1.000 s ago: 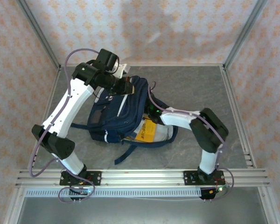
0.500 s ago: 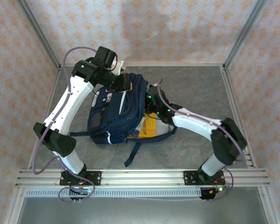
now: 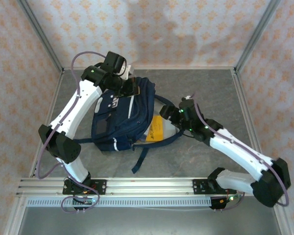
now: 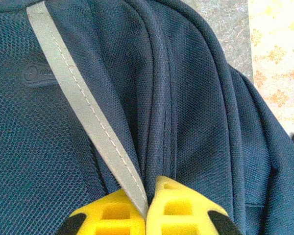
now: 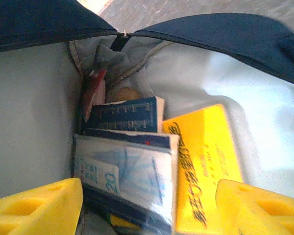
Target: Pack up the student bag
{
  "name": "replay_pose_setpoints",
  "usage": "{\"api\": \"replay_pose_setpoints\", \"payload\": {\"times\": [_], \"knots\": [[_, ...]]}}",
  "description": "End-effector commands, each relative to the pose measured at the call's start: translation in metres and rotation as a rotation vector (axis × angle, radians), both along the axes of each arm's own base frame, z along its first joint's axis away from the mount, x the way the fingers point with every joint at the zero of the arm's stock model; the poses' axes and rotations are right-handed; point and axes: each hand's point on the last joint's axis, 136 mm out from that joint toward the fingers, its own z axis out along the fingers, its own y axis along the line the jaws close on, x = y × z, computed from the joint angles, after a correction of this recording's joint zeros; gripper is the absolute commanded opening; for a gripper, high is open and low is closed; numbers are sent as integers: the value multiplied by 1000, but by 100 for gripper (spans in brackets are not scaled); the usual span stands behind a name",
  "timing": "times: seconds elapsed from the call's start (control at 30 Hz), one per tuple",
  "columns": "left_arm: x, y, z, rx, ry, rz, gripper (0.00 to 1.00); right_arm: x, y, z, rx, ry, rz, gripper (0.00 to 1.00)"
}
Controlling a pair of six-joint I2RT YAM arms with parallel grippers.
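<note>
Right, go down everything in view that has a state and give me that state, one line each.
student bag, lying flat, main compartment open
left gripper, shut on the student bag's top fabric, at the reflective stripe
right gripper, open at the bag's mouth, holding nothing
yellow book, closed, inside the bag
blue book, closed, inside, deeper in
white packet, inside, beside the yellow book

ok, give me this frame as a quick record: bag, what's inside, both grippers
bag: student bag lying on the table, main compartment open toward the right arm
inside: yellow book, blue book, clear-wrapped pack
left gripper: shut, pinching bag fabric at the reflective stripe
right gripper: open, at the bag's mouth
</note>
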Motion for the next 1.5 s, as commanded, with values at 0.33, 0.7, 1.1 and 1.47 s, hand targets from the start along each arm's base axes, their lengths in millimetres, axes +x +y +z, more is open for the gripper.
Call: {"api": "replay_pose_setpoints", "payload": {"times": [0.33, 0.7, 1.1, 1.47], "knots": [[31, -59, -24, -36, -58, -84, 48, -102, -66, -44, -245, 141, 158, 52], [-34, 19, 0, 109, -155, 121, 49, -112, -23, -62, -401, 144, 307, 48], [-107, 73, -78, 164, 18, 229, 49, -60, 2, -117, -422, 288, 152, 29], [-123, 72, -108, 146, 75, 230, 48, 20, 7, -154, -474, 440, 109, 27]]}}
